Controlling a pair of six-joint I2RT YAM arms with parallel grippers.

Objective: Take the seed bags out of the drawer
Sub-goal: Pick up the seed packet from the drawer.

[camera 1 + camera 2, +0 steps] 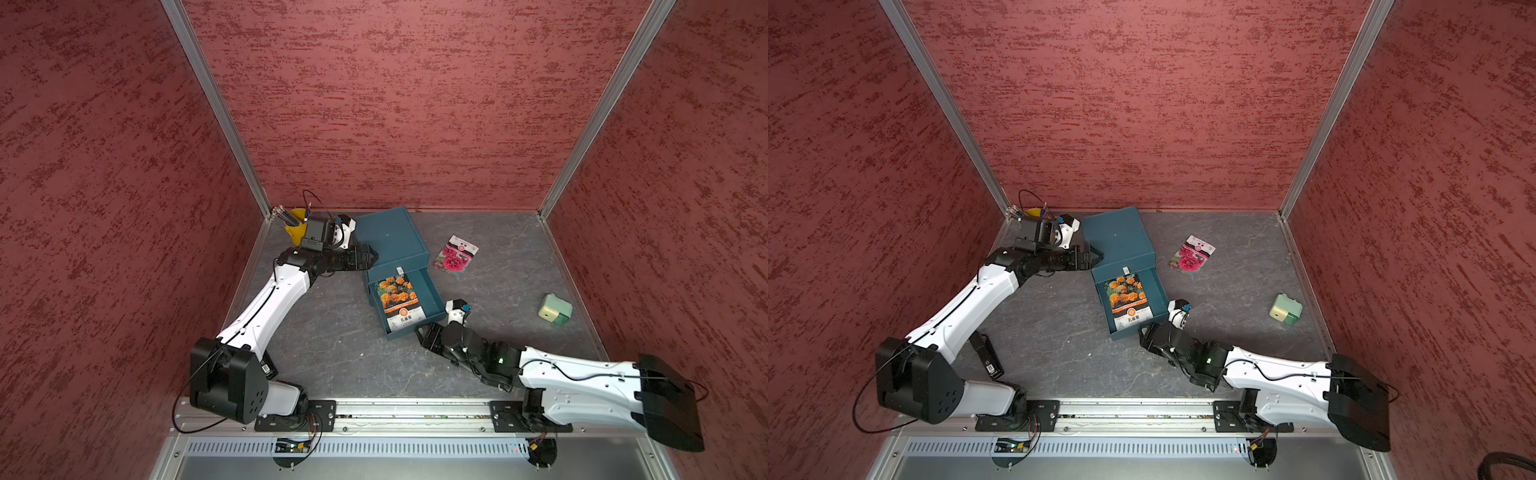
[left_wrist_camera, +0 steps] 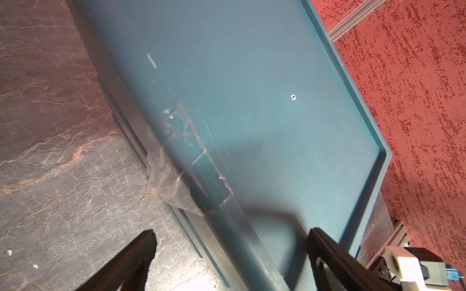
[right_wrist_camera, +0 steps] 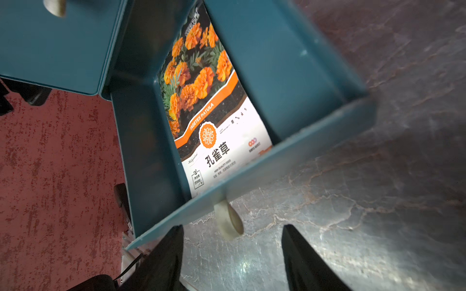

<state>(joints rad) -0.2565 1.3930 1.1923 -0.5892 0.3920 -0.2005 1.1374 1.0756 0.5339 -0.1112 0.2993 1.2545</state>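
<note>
Grey marbled counter [image 1: 332, 353] held the open teal drawer [image 1: 432, 297]; the wide, empty right end effector [image 3: 230, 228] probably next needed the glossy pink flower packet [image 1: 397, 301].

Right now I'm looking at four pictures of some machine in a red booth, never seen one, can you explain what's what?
It is a robot: two white-and-black arms at a grey table, each ending in a two-fingered gripper. Two pictures look down on the whole scene from above; the other two come from cameras on the wrists. A blue drawer box stands on the table, its drawer pulled open with an orange marigold seed bag inside. A pink flower seed bag lies on the table outside it. A yellow cup of pencils and a small green-and-cream gadget sit nearer the walls. The left gripper is open at the box's edge; the right gripper is open just short of the drawer's pull tab. Neither holds anything.
</note>
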